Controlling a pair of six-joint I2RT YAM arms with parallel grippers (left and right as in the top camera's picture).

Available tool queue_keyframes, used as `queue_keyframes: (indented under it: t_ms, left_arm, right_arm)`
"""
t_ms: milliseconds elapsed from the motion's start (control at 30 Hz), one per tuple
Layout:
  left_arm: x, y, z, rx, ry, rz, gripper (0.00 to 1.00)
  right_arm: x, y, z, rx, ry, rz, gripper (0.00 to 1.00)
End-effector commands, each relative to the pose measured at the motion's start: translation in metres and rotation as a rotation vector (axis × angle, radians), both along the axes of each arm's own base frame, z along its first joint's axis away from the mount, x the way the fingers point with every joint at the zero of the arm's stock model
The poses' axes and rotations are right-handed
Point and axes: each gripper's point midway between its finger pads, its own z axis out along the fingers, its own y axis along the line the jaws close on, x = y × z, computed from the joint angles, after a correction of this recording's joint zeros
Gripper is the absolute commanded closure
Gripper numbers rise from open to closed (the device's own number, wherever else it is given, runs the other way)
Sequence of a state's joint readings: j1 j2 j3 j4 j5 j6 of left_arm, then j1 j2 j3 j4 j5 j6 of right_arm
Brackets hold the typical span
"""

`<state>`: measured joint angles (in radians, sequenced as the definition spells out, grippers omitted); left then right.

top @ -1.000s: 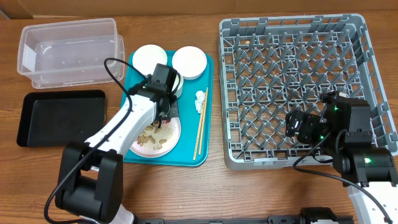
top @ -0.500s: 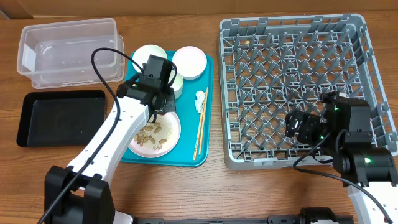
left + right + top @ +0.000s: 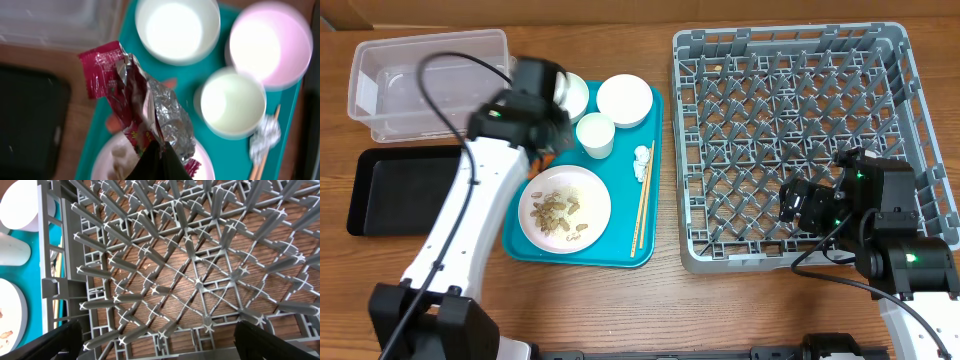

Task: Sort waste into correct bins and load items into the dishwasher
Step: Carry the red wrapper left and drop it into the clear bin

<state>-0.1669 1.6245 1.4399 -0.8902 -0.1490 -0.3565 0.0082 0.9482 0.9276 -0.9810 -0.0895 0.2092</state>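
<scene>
My left gripper [image 3: 159, 150] is shut on the crumpled red wrapper [image 3: 131, 98] and holds it above the teal tray's left edge, between the plate and the clear tub [image 3: 430, 80]; in the overhead view the gripper [image 3: 535, 122] hides the wrapper. The plate [image 3: 565, 207] carries tan scraps [image 3: 560, 212]. Two white bowls [image 3: 624, 100] [image 3: 570, 95], the cup [image 3: 595, 135], paper wads [image 3: 642, 160] and chopsticks [image 3: 642, 205] lie on the teal tray. An orange carrot bit [image 3: 548, 157] shows below the gripper. My right gripper [image 3: 810, 205] is open and empty over the grey rack [image 3: 800, 60], and it also shows in the right wrist view [image 3: 160, 342].
The black tray [image 3: 405, 185] lies left of the teal tray [image 3: 650, 250], with the clear tub behind it. The rack [image 3: 190, 280] holds nothing among its pegs. The left arm reaches diagonally over the teal tray's left side.
My left gripper has lifted the red wrapper off the plate and moved up and left toward the clear tub. The cup and plate are now uncovered. The right arm has not moved.
</scene>
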Motion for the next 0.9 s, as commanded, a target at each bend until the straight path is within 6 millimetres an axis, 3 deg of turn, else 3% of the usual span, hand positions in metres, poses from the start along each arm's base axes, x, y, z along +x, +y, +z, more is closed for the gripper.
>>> queue_keyframes:
  t_ms: [0, 133, 233, 433, 533, 633, 733, 800, 867]
  left_arm:
    - [0.029, 0.039, 0.044, 0.023, -0.169, 0.062, 0.96]
    - [0.057, 0.076, 0.062, 0.016, -0.301, 0.148, 0.96]
    - [0.077, 0.099, 0.062, 0.019, -0.363, 0.193, 0.96]
    - [0.108, 0.125, 0.024, 0.027, -0.364, 0.240, 0.96]
    - [0.119, 0.132, -0.006, 0.029, -0.332, 0.250, 0.95]
    - [0.122, 0.134, -0.014, 0.031, -0.325, 0.254, 0.64]
    - [0.126, 0.136, -0.006, 0.050, -0.351, 0.236, 0.53]
    - [0.129, 0.136, 0.005, 0.075, -0.367, 0.206, 0.37]
    - [0.128, 0.133, 0.021, 0.078, -0.374, 0.186, 0.38]
  right_arm:
    - [0.005, -0.001, 0.012, -0.005, -0.033, -0.005, 0.00]
    - [0.005, -0.001, 0.012, -0.005, -0.033, -0.005, 0.00]
    - [0.005, -0.001, 0.012, -0.005, -0.034, -0.005, 0.00]
    - [0.004, -0.001, 0.012, -0.005, -0.032, -0.005, 0.00]
    - [0.004, -0.001, 0.012, -0.005, -0.031, -0.006, 0.00]
    - [0.003, -0.001, 0.011, -0.005, -0.024, -0.005, 0.00]
    - [0.002, -0.001, 0.010, -0.005, -0.019, -0.005, 0.00]
    - [0.002, -0.001, 0.010, -0.005, -0.020, -0.005, 0.00]
    - [0.002, -0.001, 0.010, -0.005, -0.020, -0.005, 0.00]
